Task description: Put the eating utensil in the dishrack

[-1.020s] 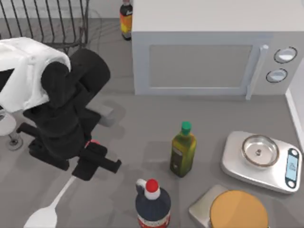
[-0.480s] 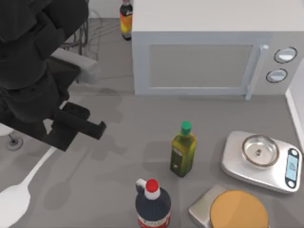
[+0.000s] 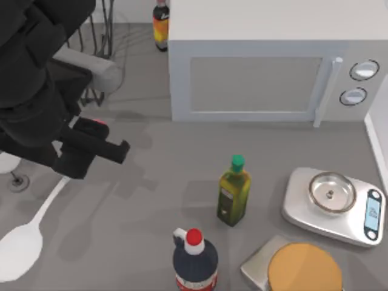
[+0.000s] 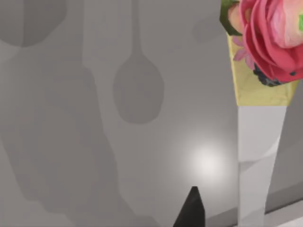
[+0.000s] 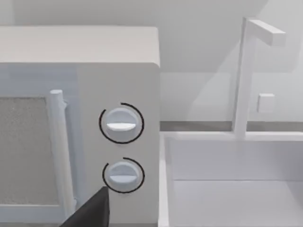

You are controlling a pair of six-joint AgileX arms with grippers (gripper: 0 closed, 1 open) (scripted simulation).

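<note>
Left wrist view: the eating utensil (image 4: 258, 156) hangs close under the camera, white handle running up to its yellow collar and pink-red flower knob, with the bare grey table (image 4: 142, 156) well below and a spoon-shaped shadow cast on it. That shadow, clear of the utensil, suggests it is carried in the air.

Top view: the left gripper (image 3: 91, 148) sits at the table's left side, closed on the knob end of the utensil; a spot of red shows at the fingers. The white handle slants away toward the lower left, ending in the spoon bowl (image 3: 21, 250) near the table's front left corner. Whether the bowl touches the surface cannot be told from above.

Dishrack (image 3: 100, 24): dark wire tines at the back left corner, largely covered by the left arm. A stemmed glass base (image 3: 15, 179) shows at the left edge beside the arm.

Right arm: parked off to the right. Its wrist camera looks at the microwave (image 5: 118, 142) dials, and 1 dark fingertip shows; I cannot tell the finger state.

Progress, as judged: pickup done, utensil in hand. Remaining: carry it back to the rack, lower it among the tines, release. The long handle may catch on the tines.
</note>
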